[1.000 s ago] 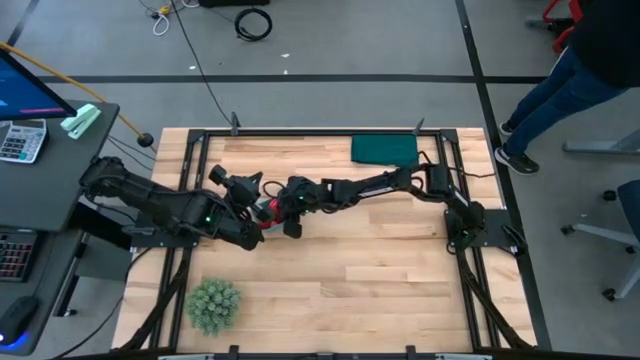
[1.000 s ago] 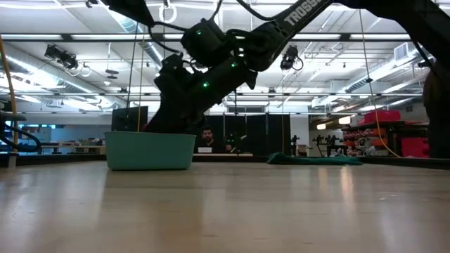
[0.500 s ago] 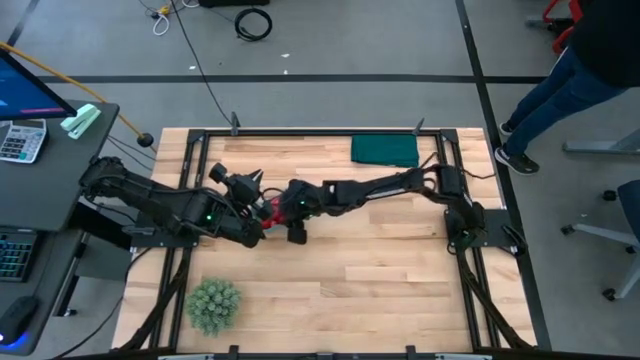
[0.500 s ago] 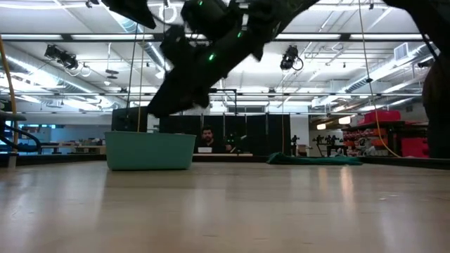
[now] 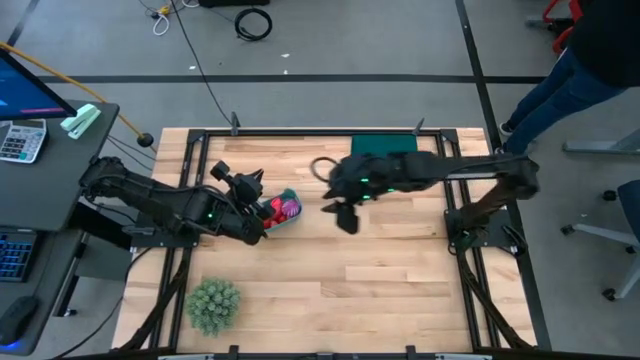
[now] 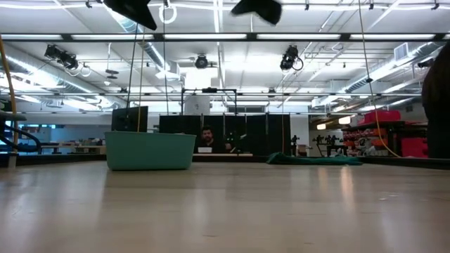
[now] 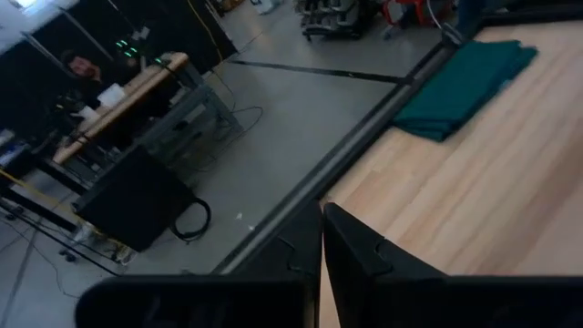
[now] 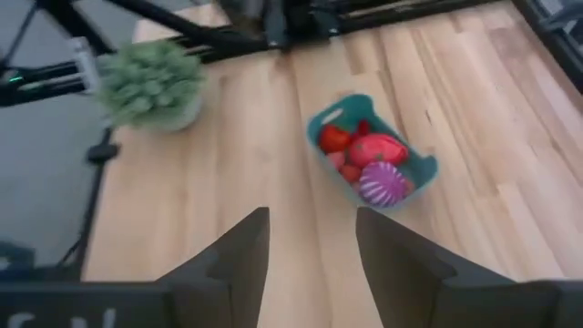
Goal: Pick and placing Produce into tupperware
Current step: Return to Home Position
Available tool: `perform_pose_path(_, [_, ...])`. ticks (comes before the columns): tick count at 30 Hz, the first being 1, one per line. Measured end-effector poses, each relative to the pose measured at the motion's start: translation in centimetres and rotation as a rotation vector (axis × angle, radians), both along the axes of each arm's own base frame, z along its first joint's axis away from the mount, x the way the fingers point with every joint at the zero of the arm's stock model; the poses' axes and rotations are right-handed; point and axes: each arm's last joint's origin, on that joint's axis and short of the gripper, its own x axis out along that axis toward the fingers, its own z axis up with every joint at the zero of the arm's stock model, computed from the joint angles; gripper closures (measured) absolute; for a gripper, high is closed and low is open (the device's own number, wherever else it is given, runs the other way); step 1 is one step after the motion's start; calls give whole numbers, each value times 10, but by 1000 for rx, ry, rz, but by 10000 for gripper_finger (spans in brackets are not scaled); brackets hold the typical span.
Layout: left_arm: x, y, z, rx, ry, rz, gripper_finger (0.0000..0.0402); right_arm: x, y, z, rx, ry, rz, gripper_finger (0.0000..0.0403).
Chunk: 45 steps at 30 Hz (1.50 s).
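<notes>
The teal tupperware (image 5: 290, 197) stands on its bottom on the table, left of the middle; the low view shows its wall (image 6: 150, 152). Inside lie red produce (image 8: 375, 148) and the spiky magenta piece (image 8: 383, 182). My right gripper (image 5: 340, 214) hangs open above the table, to the right of the tupperware, which shows beyond its fingers (image 8: 248, 251) in the right wrist view. My left gripper (image 5: 247, 181) is shut just left of the tupperware, pointing toward the far edge; its fingers (image 7: 351, 260) meet and hold nothing.
A dark green folded cloth (image 5: 384, 149) lies at the far edge. A fuzzy green ball plant (image 5: 212, 305) stands near the near left corner. Bare wood spreads over the middle and right of the table (image 5: 400, 270). A person's legs (image 5: 540, 95) show beyond the far right corner.
My right gripper has risen from over the tupperware and drawn back toward the table's right, almost out of the low view. The tupperware with its red and magenta produce now shows uncovered. My left arm has kept still.
</notes>
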Motion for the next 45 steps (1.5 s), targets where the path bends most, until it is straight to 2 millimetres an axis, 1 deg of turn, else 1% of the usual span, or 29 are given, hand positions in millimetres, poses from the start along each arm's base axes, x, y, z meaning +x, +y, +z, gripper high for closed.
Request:
perform_pose_path(3, [-1, -2, -1, -32, 18, -26, 383, -34, 10, 21, -6, 27, 36, 229])
perform_pose_path(5, [-7, -5, 2, -48, 10, -51, 381, -56, 19, 25, -18, 57, 31, 229])
perform_pose_path(7, [-17, -8, 9, -65, -31, -72, 377, -75, 29, 22, -68, 61, -8, 229])
perform_pose_path(8, [-22, -10, 13, -75, -50, -90, 375, -84, 33, 18, -93, 63, -31, 229])
perform_pose_path(11, [-44, -16, 25, -118, -111, -150, 369, -114, 45, -4, -137, 84, -95, 229])
perform_pose_path(14, [-69, -18, 32, -148, -99, -226, 366, -142, 54, -31, -142, 65, -114, 228])
perform_pose_path(17, [-93, -11, 37, -202, -151, -228, 366, -167, 58, -53, -90, 3, -109, 229])
perform_pose_path(19, [-109, -2, 41, -260, -233, -193, 370, -181, 58, -63, -47, -69, -94, 229])
perform_pose_path(21, [-118, 3, 41, -304, -297, -177, 373, -193, 54, -71, -44, -151, -76, 230])
perform_pose_path(23, [-120, 4, 34, -308, -332, -186, 377, -201, 50, -73, -35, -258, -79, 230])
perform_pose_path(26, [-111, -5, 13, -303, -370, -227, 381, -208, 44, -81, -31, -380, -74, 230])
perform_pose_path(30, [-96, -17, -30, -286, -372, -279, 383, -211, 41, -103, -30, -411, -54, 230])
perform_pose_path(33, [-95, -12, -54, -279, -386, -243, 379, -210, 38, -118, -36, -397, -66, 230])
perform_pose_path(35, [-97, -5, -59, -293, -426, -201, 375, -209, 35, -124, -59, -401, -84, 230])
perform_pose_path(37, [-100, 1, -60, -308, -463, -175, 371, -207, 29, -125, -103, -401, -118, 230])
perform_pose_path(41, [-101, 8, -54, -273, -496, -165, 366, -203, 12, -121, -194, -428, -195, 230])
perform_pose_path(45, [-101, 16, -46, -247, -499, -159, 369, -200, -5, -118, -242, -449, -200, 230])
